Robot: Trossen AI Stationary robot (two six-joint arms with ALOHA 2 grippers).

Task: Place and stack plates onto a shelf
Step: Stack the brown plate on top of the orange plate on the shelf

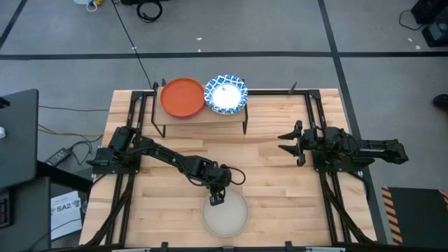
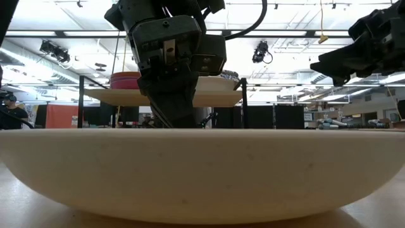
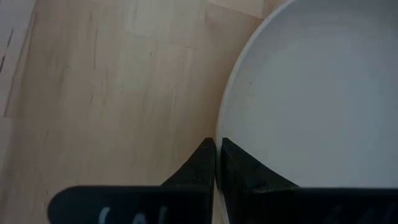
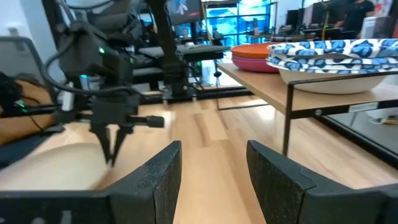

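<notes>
The beige plate [image 1: 227, 213] lies on the table near its near edge and fills the low view [image 2: 202, 171]. My left gripper [image 1: 217, 198] stands at the plate's far-left rim, pointing down, shut on it [image 3: 216, 165]. On the shelf [image 1: 203, 119] at the far edge sit an orange plate [image 1: 183, 96] and a blue-rimmed white plate [image 1: 225, 94]. My right gripper [image 1: 290, 140] waits open over the table's right half, touching nothing [image 4: 214, 180]. The other plates are out of the left wrist view. My left gripper pinches the beige plate's rim [image 3: 225, 124] on its far-left side, one finger outside the rim [image 3: 196, 171] and one inside over the plate's hollow [image 3: 245, 171]. The fingers come from above, pointing down. The plate rests on the table on its underside [image 2: 202, 218].
The shelf's thin black legs [image 1: 245, 128] stand on the table's far part. Black frame rails [image 1: 126, 196] run along the table's left and right sides. Bare wood [image 1: 273, 182] lies between the beige plate, the shelf and my right arm.
</notes>
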